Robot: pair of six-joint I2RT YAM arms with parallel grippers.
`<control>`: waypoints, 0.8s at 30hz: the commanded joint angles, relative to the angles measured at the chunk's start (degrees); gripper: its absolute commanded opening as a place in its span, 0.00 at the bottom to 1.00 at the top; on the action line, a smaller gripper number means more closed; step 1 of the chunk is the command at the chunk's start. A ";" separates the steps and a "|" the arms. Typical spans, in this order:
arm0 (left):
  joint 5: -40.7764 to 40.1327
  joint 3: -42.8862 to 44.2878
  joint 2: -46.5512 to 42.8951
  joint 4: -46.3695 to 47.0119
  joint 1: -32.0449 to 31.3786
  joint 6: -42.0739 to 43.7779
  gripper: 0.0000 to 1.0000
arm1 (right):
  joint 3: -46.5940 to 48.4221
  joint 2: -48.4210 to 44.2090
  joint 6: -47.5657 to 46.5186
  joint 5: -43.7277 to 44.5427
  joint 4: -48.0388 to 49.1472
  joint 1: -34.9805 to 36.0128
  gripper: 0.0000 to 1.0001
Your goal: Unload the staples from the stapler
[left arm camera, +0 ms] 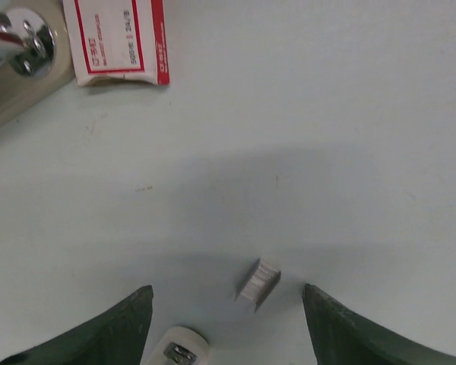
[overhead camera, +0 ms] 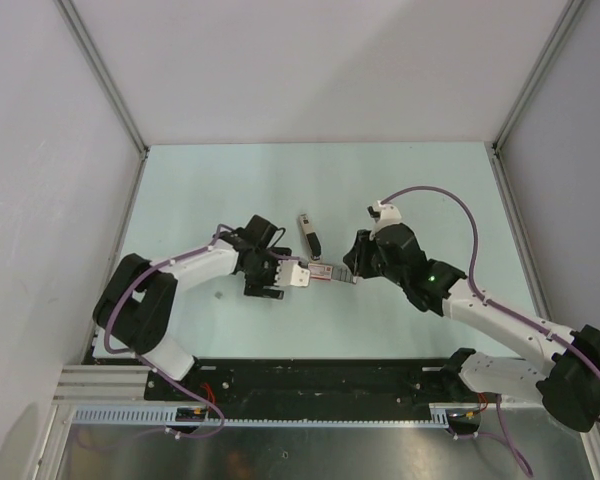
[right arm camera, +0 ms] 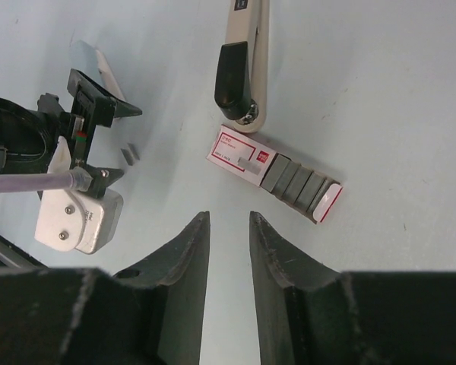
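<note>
The stapler (right arm camera: pixel 243 61), beige with a black top part, lies on the table beyond my right gripper (right arm camera: pixel 226 226); it shows in the top view as the stapler (overhead camera: pixel 309 236). A short strip of staples (left arm camera: pixel 259 284) lies loose on the table between the wide-apart fingers of my left gripper (left arm camera: pixel 226 289), touching neither. The same strip of staples (right arm camera: pixel 129 154) shows beside the left gripper (right arm camera: pixel 95 141) in the right wrist view. My right gripper (overhead camera: pixel 350 272) hovers with a narrow gap and nothing in it. The left gripper (overhead camera: pixel 280 272) faces it.
A red-and-white staple box (right arm camera: pixel 247 156) lies just below the stapler, its tray slid out with grey staple strips (right arm camera: pixel 296 186). The box (overhead camera: pixel 325 273) sits between the two grippers. A corner of it, the box (left arm camera: pixel 121 42), is near the stapler's chrome end (left arm camera: pixel 23 42).
</note>
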 commanded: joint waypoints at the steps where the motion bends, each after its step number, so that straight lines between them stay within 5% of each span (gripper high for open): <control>1: -0.20 2.30 1.78 0.57 -1.13 3.62 0.79 | 0.02 -1.58 -1.37 -1.45 2.20 -0.88 0.31; 24: -1.58 1.40 3.08 0.42 -3.26 0.36 0.40 | -0.42 -0.78 -0.93 -2.22 2.43 -1.09 0.19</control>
